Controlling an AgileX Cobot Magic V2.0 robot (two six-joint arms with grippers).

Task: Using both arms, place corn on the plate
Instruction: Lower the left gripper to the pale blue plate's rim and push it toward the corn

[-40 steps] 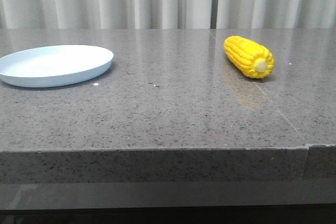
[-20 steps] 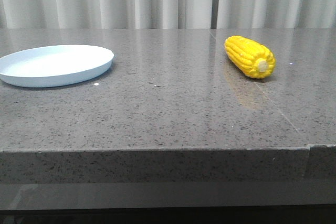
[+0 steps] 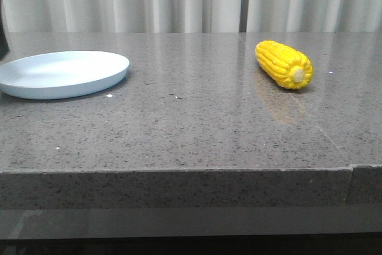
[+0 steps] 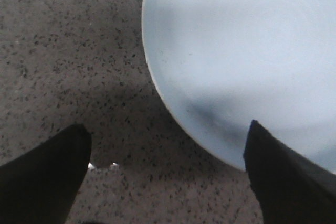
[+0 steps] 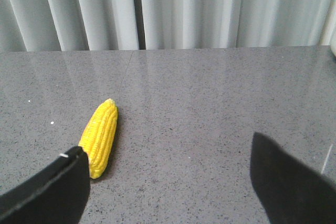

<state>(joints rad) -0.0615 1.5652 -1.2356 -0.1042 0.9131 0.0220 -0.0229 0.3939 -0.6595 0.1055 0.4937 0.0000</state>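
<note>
Now, corn [image 3: 284, 64]: lying far right on worktop [image 3: 191, 129].
Plate [image 3: 62, 74]: far left.
Left gripper [image 4: 167, 169]: wide, over plate's edge.
Right gripper [image 5: 173, 182]: wide, empty.

No readable text, seemingly, anywhere.
</note>
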